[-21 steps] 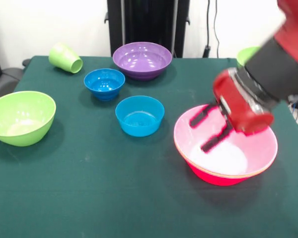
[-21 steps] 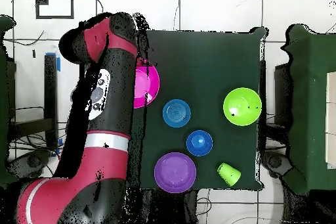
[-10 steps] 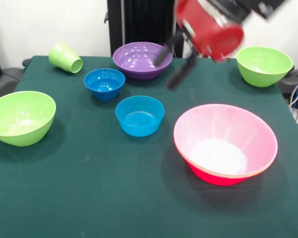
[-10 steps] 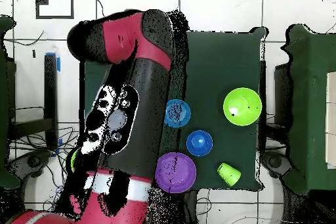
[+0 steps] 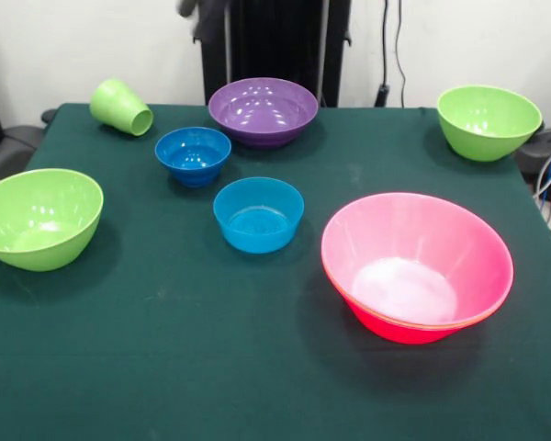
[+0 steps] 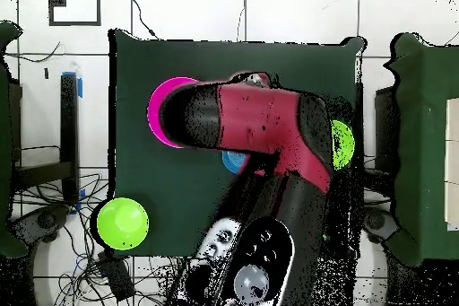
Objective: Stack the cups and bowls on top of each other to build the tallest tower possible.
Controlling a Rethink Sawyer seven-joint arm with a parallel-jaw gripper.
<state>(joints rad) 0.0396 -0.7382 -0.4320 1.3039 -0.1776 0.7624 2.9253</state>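
Dark green cloth table [image 5: 165, 367]. Nested pile of glossy pink plastic bowls [image 5: 417, 266] sits near the front right corner. Green bowls at the left edge [image 5: 39, 218] and back right corner [image 5: 489, 120]; purple bowl [image 5: 263, 110] at the back edge; two blue bowls [image 5: 258, 213] [image 5: 193, 153] mid-table; light-green cup [image 5: 120, 107] lies tipped at the back left corner.

Risk: the tipped cup could roll when gripped.

Half a second ago the gripper hung over the purple bowl; now the red arm [image 6: 260, 127] hides it overhead, fingers' state unknowable.
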